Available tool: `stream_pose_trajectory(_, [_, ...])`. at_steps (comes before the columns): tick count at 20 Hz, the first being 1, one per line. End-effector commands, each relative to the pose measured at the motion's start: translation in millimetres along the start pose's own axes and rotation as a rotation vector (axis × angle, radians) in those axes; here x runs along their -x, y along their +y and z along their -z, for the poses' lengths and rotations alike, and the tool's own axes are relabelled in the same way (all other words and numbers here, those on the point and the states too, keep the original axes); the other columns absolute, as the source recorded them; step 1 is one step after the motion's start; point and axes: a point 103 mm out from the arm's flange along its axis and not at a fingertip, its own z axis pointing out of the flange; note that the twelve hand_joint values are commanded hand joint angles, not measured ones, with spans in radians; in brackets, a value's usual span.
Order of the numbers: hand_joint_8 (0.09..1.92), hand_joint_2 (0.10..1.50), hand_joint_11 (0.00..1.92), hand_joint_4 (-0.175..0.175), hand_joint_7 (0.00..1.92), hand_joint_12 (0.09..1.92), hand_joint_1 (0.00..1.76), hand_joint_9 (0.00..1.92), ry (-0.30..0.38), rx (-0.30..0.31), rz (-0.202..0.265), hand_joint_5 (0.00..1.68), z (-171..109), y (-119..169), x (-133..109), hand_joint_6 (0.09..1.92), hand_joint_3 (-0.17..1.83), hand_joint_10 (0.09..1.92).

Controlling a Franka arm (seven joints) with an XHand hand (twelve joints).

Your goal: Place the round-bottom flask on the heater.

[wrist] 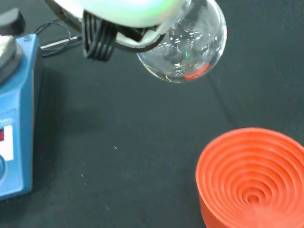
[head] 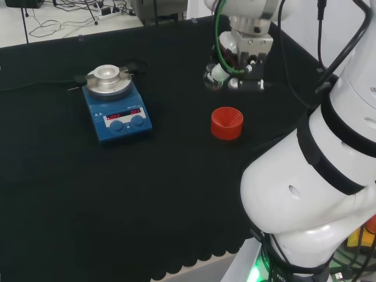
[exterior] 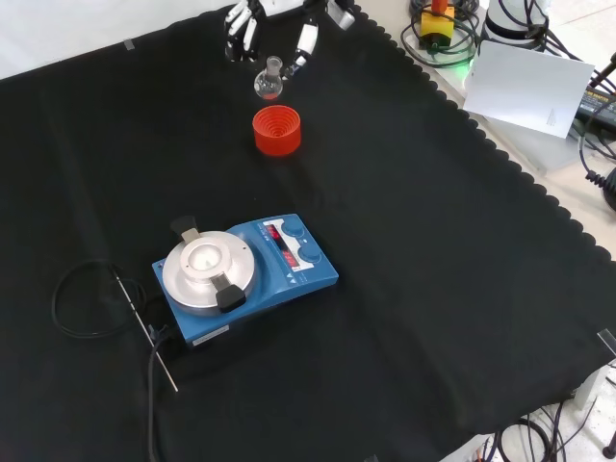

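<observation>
Flask bulb [wrist: 183, 45] sits closest to the wrist camera: clear, round, hanging off the cloth, with the empty red ribbed stand [wrist: 254, 178] beneath and to one side of it. Blurred white part of the hand [wrist: 128, 9] crosses over the bulb's upper side.

Hand [exterior: 245, 27] state: in the front view its fingers come down on both sides of the round-bottom flask [exterior: 269, 82] at the top of the picture, neck up between them. Fingers look curled round the neck area, so I read it as holding the flask, but the actual contact points are too small to confirm. Head view has the hand [head: 238, 73] right of centre, beyond the stand [head: 227, 123].

Flask position: off the stand, just above and beyond it in the front view, not touching it. Long axis roughly upright.

Key relation for the coming move: heater [exterior: 245, 277] is well apart from the hand. In the front view it lies nearer the camera and slightly left of the flask; in the head view it is far left of the hand, heater [head: 116, 100]. Its round metal top plate [exterior: 207, 272] is bare, with a dished centre facing up.

Judgement: lift looks done, carry across to the plate is next. Stand lies between flask and heater in the front view, so the bulb needs to pass clear above it.
</observation>
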Motion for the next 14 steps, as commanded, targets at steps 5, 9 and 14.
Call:
stream_pose_trajectory(5, [0.66,0.66,0.44,0.042,0.53,1.3,1.12,0.77,-0.004,-0.041,0.047,1.13,20,25,-38,1.0,0.8,0.54])
stream_pose_trajectory(9, [0.65,0.65,0.44,0.04,0.52,1.3,1.12,0.77,0.009,-0.042,0.07,1.13,23,41,-56,1.0,0.81,0.54])
stream_pose_trajectory(14, [0.65,0.65,0.44,0.038,0.52,1.3,1.12,0.77,0.026,-0.048,0.095,1.13,24,68,-77,1.0,0.81,0.54])
